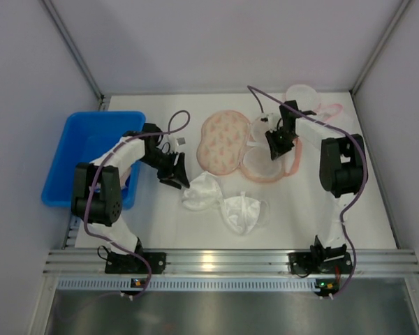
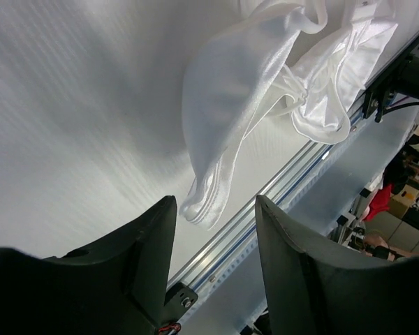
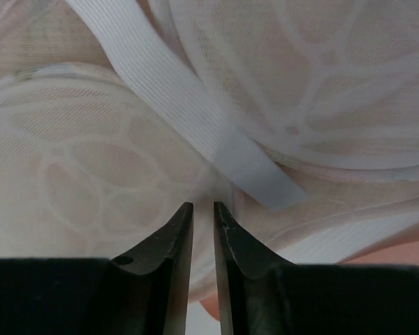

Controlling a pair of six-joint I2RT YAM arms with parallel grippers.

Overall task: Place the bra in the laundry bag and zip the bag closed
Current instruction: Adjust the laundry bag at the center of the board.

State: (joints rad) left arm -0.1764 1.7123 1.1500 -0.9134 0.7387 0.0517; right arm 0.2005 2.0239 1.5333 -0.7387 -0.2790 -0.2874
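Saw bra point(image 1: 239, 213) loose on bench point(image 1: 335, 209) beside spread left pincer point(image 1: 180, 178). Found right pincer point(image 3: 203, 206) nearly pressed together at bag point(image 3: 91, 174) mesh; could not tell if pinching. Judged best to lift bag mouth before scooping bra.

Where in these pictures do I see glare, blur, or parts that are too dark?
Top external view: the light is even, with one glare spot on the metal rail and only soft shadows under the bra. Left wrist view: the bra is sharp with a satin sheen, and the left gripper is nearly black, without detail. Right wrist view: the laundry bag mesh is very close and slightly soft.
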